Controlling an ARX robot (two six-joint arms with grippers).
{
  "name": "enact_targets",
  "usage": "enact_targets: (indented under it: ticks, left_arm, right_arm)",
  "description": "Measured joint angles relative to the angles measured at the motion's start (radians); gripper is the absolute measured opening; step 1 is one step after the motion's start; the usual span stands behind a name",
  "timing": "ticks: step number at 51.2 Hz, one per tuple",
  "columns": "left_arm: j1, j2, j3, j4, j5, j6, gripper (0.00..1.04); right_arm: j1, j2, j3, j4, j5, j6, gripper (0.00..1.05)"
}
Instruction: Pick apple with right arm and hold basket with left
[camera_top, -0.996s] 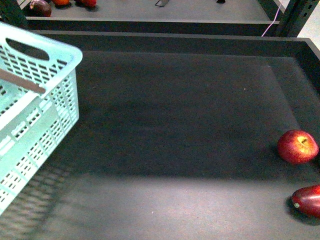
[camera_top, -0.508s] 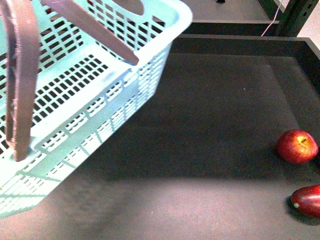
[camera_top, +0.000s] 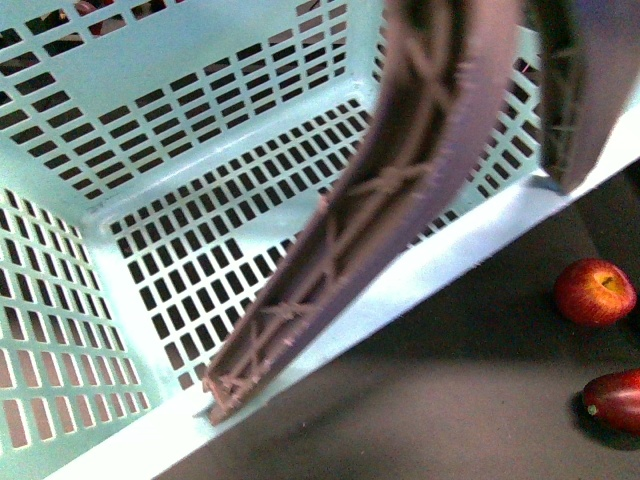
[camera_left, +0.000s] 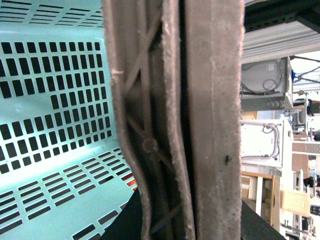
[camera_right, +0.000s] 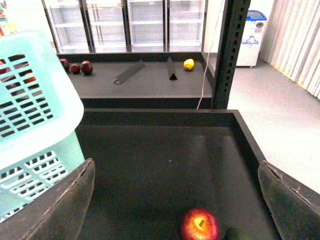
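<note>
Teal plastic fills most of your front view: the basket (camera_top: 230, 30) sits tilted with its slotted inside turned toward the camera, and its rim runs on a slant from the near left up to the far right. Two brown ribbed handles (camera_top: 400, 200) cross in front of that opening, one long and curved, the other showing only at the far right corner. In your left wrist view those same handles stand pressed close together right before the lens, with the basket's wall and floor behind them. The left claw is closed on them and holds the basket. Your right claw (camera_right: 175, 164) is spread wide, its two padded fingers (camera_right: 70, 200) far apart with nothing between them, and it hangs above the dark tray (camera_top: 480, 400). The apple (camera_top: 595, 292) lies on that tray's floor at your right, outside the basket and well apart from it, red with a yellow patch round the stem dimple. No finger touches it. Just nearer you, close to the apple but not touching it, rests a darker maroon fruit (camera_top: 615, 400) with a green tip. On the shelf beyond the tray you can see a few dark red fruits (camera_right: 75, 66) and one yellow fruit (camera_right: 188, 64).
</note>
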Motion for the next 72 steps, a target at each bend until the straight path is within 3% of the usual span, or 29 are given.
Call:
enact_targets:
  ticks: [14,46,47,52,55,63,72]
  left_arm:
    - [-0.061,0.012,0.005,0.014,-0.015,0.001,0.17]
    - [-0.065,0.013,0.005,0.018,-0.018,0.003,0.17]
    - [-0.065,0.013,0.005,0.018,-0.018,0.003,0.17]
    - [-0.065,0.013,0.005,0.018,-0.018,0.003,0.17]
    - [-0.068,0.013,0.006,0.018,-0.018,0.006,0.17]
    - [-0.068,0.014,0.006,0.018,-0.019,0.005,0.17]
    - [-0.068,0.013,0.007,0.019,-0.018,0.005,0.17]
  right_arm:
    - [0.000,0.000,0.000,0.000,0.000,0.000,0.96]
    - [0.000,0.000,0.000,0.000,0.000,0.000,0.96]
    - [0.001,0.002,0.001,-0.003,0.007,0.001,0.96]
    - [0.051,0.220,0.135,-0.344,0.279,0.146,0.96]
    - [0.032,0.317,0.149,-0.416,0.315,0.179,0.96]
    - [-0.065,0.492,0.133,-0.281,0.221,0.154,0.96]
    - [-0.188,0.854,0.138,0.052,0.111,0.050,0.96]
